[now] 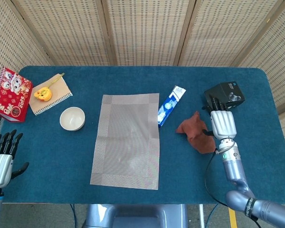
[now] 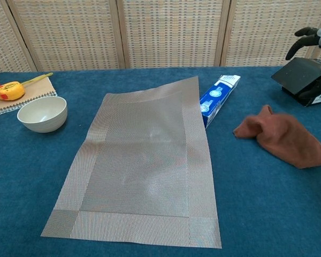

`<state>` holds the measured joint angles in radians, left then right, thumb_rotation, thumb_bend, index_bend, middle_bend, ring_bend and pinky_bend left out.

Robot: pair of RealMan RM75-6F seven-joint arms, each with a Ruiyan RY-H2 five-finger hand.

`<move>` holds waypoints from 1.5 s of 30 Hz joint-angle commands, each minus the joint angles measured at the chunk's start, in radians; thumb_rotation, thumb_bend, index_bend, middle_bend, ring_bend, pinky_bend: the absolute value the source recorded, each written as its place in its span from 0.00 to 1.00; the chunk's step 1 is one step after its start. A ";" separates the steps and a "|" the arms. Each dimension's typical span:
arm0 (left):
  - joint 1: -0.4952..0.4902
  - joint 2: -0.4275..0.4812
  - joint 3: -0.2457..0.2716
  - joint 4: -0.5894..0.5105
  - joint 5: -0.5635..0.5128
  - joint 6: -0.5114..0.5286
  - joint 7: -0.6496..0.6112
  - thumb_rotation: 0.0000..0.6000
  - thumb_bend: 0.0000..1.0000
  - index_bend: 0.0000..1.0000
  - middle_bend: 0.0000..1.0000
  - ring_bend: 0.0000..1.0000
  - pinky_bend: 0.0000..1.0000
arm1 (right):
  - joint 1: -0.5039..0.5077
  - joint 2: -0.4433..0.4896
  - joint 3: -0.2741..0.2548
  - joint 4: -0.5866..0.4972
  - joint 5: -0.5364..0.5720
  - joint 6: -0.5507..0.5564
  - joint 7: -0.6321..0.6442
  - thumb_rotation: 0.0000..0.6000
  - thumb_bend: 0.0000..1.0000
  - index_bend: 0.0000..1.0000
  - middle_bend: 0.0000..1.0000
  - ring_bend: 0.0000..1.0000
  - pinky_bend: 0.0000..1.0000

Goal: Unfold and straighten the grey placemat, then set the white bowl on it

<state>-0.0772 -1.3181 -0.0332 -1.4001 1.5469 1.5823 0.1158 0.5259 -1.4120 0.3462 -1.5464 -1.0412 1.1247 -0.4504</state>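
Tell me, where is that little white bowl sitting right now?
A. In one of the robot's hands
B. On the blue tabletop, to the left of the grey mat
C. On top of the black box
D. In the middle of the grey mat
B: the white bowl stands on the bare blue table, off the left edge of the flat grey placemat, with no hand on it.

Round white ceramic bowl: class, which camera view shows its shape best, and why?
The chest view: the round white ceramic bowl shows from the side, with rim, wall and depth. The head view looks straight down, giving only its circular rim and inside, left of the grey woven placemat.
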 commanded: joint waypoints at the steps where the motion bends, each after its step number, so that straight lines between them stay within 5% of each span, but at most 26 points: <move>1: 0.000 0.000 0.000 0.000 0.002 0.001 0.000 1.00 0.18 0.05 0.00 0.00 0.00 | -0.003 0.005 -0.015 -0.002 0.013 0.001 -0.007 1.00 0.15 0.17 0.00 0.00 0.01; 8: 0.000 -0.001 -0.001 0.004 0.001 -0.003 -0.005 1.00 0.18 0.05 0.00 0.00 0.00 | -0.022 0.023 -0.065 -0.060 -0.037 0.020 0.019 1.00 0.12 0.16 0.00 0.00 0.00; 13: 0.003 0.003 0.000 0.001 0.004 0.001 -0.016 1.00 0.18 0.05 0.00 0.00 0.00 | -0.043 0.014 -0.159 -0.130 -0.174 0.006 0.109 1.00 0.02 0.15 0.00 0.00 0.00; 22: 0.005 0.001 0.007 0.013 0.006 -0.008 -0.023 1.00 0.18 0.05 0.00 0.00 0.00 | -0.051 -0.114 -0.309 -0.122 -0.405 -0.005 0.225 1.00 0.01 0.15 0.00 0.00 0.00; 45: 0.000 -0.013 0.003 0.036 -0.004 -0.030 -0.019 1.00 0.18 0.06 0.00 0.00 0.00 | -0.052 -0.277 -0.366 -0.041 -0.401 -0.068 0.235 1.00 0.01 0.16 0.00 0.00 0.00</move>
<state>-0.0776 -1.3310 -0.0301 -1.3645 1.5426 1.5526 0.0964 0.4729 -1.6865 -0.0165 -1.5882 -1.4457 1.0616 -0.2104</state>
